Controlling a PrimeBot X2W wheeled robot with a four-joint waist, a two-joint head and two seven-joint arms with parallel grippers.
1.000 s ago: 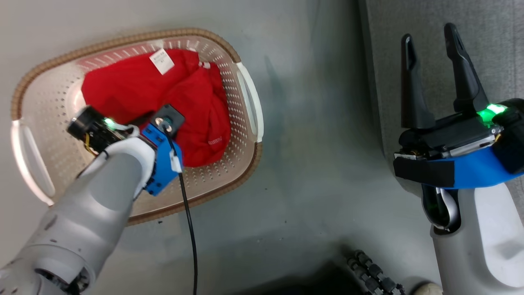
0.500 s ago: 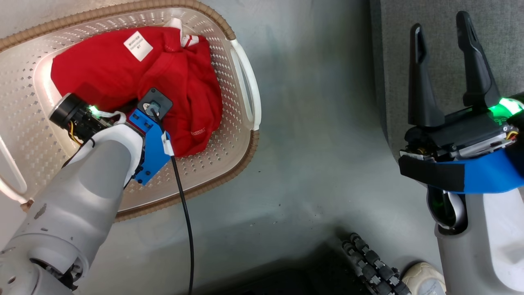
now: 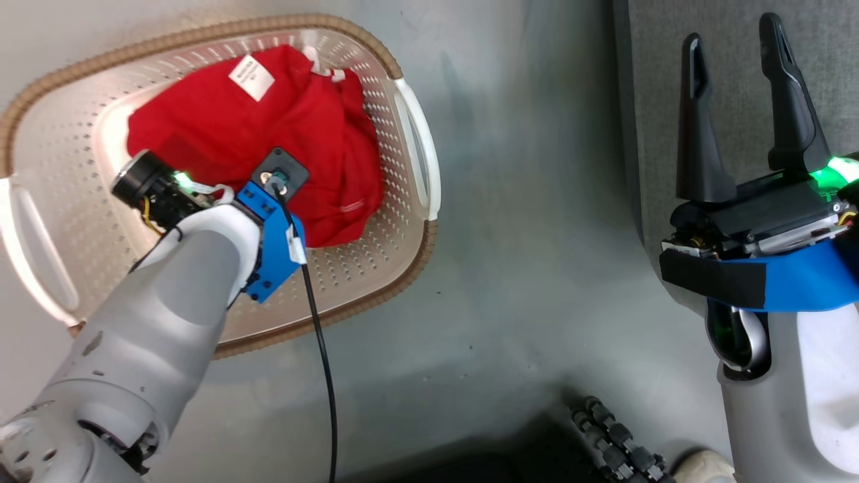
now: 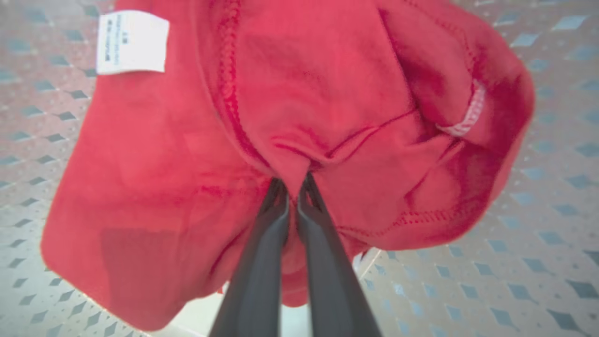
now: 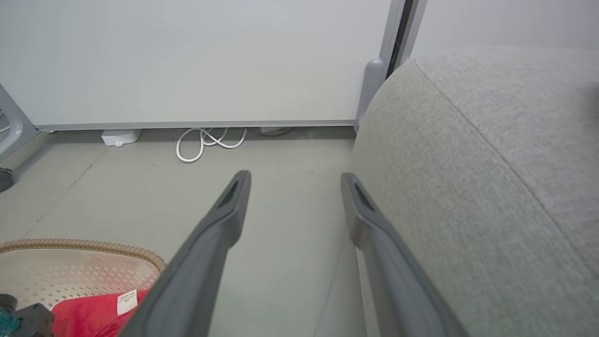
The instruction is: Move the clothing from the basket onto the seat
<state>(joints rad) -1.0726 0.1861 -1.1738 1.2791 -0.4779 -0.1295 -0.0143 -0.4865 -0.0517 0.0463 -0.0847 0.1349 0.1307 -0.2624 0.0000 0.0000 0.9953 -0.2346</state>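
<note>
Red clothing [image 4: 154, 154] now pinched between left fingers [image 4: 259, 267].

Label [image 4: 132, 43] print too small to read; basket [image 3: 362, 268] left end cut by edge.

We find the clothing [image 3: 295, 141], red with a white label facing up, bunched inside the cream perforated basket [image 3: 362, 268]. The grey seat [image 5: 491, 178] stands well apart.

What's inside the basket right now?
Red clothing, pinched by the left gripper. Perforated basket floor shows around it; anything beneath the fabric is covered.
</note>
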